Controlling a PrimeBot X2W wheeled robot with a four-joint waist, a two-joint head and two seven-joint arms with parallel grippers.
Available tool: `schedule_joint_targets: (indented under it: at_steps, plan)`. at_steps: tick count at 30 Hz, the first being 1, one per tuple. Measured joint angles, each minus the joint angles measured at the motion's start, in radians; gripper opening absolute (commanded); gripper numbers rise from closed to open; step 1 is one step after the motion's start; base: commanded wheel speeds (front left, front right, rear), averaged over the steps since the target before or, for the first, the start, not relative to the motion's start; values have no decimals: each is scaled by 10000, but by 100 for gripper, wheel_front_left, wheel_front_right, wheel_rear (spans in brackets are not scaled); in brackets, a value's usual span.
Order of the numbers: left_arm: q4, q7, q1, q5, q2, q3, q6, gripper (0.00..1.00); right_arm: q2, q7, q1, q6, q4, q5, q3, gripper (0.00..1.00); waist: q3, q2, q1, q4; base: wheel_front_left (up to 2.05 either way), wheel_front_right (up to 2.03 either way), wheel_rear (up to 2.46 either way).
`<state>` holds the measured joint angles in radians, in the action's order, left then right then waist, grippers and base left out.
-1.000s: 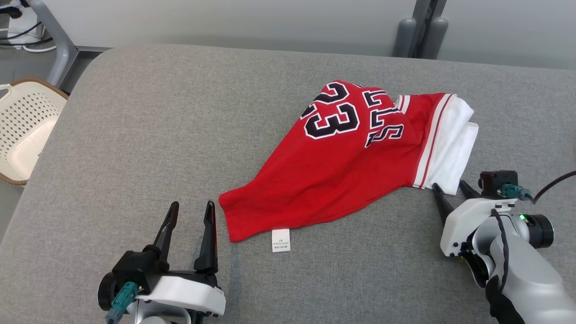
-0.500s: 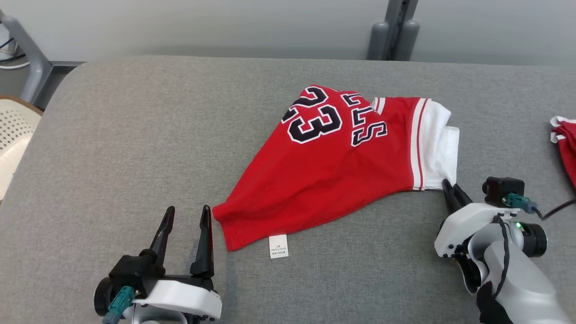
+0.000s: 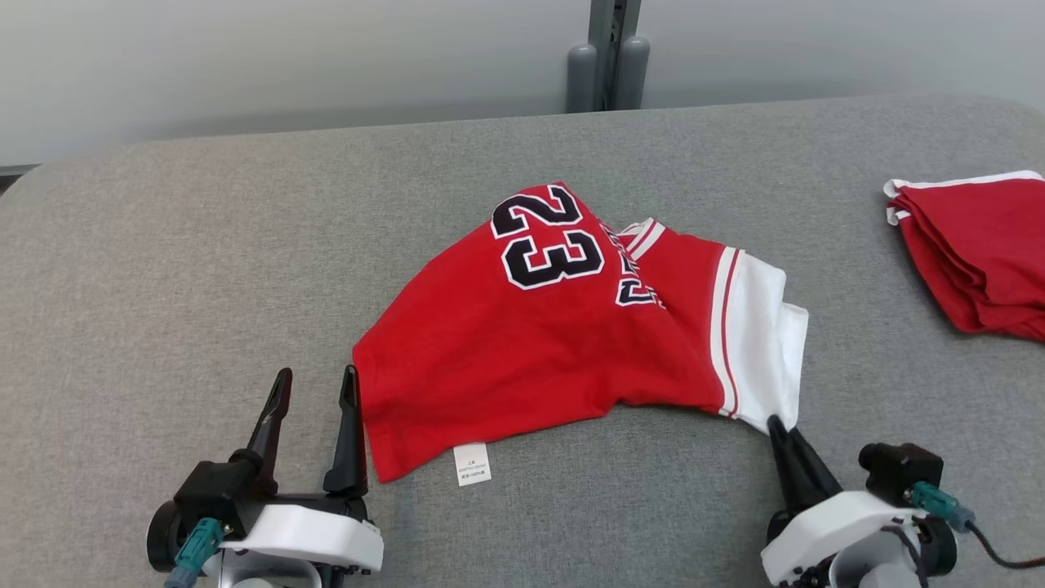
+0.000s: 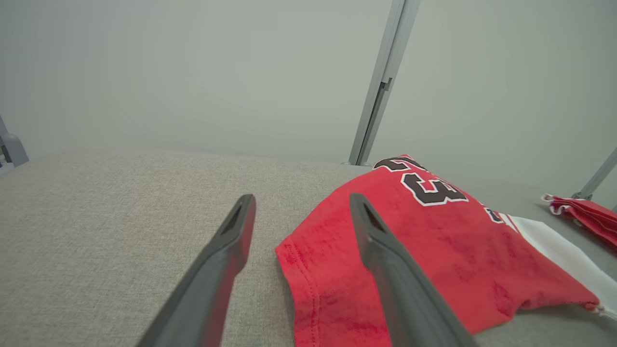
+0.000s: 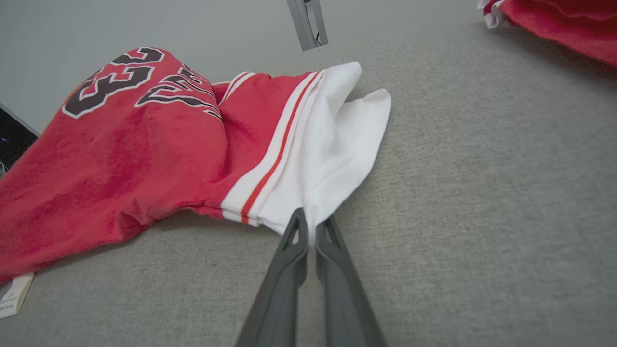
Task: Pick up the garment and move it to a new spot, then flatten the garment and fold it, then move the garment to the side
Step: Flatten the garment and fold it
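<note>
On the grey table (image 3: 204, 245), the red garment (image 3: 522, 343) is laid at frame centre. Its white corner is pinched by the closed jaws of the right gripper (image 3: 774, 425); those of the left gripper (image 3: 317, 372) are parted, lower left.

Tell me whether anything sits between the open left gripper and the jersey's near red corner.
Nothing visible does: the left gripper stands open right beside the near red corner of the jersey, with no object between them.
</note>
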<state>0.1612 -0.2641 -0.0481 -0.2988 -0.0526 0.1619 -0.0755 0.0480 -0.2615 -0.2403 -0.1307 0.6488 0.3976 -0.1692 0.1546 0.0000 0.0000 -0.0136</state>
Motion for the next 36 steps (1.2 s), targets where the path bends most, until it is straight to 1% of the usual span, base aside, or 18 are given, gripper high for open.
schedule_joint_targets:
  at_steps: [5, 12, 13, 14, 18, 23, 24, 25, 28, 33, 36]
  plan:
    - [-29, -2, 0, 61, -4, -65, 40, 100, -12, 61, 800, 0, -788, 293, -723, 0, -87, 0, 0, -202, 0, 0, 0]
    - [-29, -2, 1, 71, -2, -104, 86, 100, 0, 330, 1398, 0, -1542, 161, -886, 0, -138, 0, 0, -297, 0, 0, 0]
    - [-27, -2, 1, 71, -2, -100, 94, 100, -2, 336, 1465, 0, -1641, 144, -905, 67, -142, 0, 0, -306, 0, 0, 0]
    - [-25, -2, 2, 71, 0, -90, 102, 100, -6, 341, 1522, 0, -1753, 115, -895, 100, -152, 0, 0, -315, 0, 0, 0]
    - [-21, -2, 13, 69, 2, -61, 115, 100, -6, 355, 1673, 0, -2105, -151, -606, 100, -185, 0, 0, -343, 0, 0, 0]
    - [-29, -2, 54, 56, 10, 15, 128, 100, 0, 372, 1919, 0, -2832, -692, 276, 100, -254, 0, 0, -387, 0, 0, 0]
    - [-46, -2, 62, 38, 17, 48, 142, 100, -4, 439, 1984, 0, -3150, -867, 581, 100, -296, 0, 0, -396, 0, 0, 0]
    - [-46, -2, 62, 38, 17, 48, 142, 100, -4, 439, 1984, 0, -3150, -867, 581, 100, -296, 0, 0, -396, 0, 0, 0]
    - [-88, -2, 126, 21, 19, 144, 161, 100, 8, 439, 1989, 0, -3611, -1252, 1116, 100, -384, 0, 0, -395, 0, 0, 0]
    - [-94, -2, 218, -36, 27, 236, 192, 100, 8, 506, 2033, 0, -4341, -1710, 1638, 100, -551, 0, 0, -318, 0, 0, 0]
    - [-75, -2, 274, -102, 29, 265, 201, 100, 4, 426, 2127, 0, -4849, -2013, 1676, 100, -641, 0, 0, -219, 0, 0, 0]
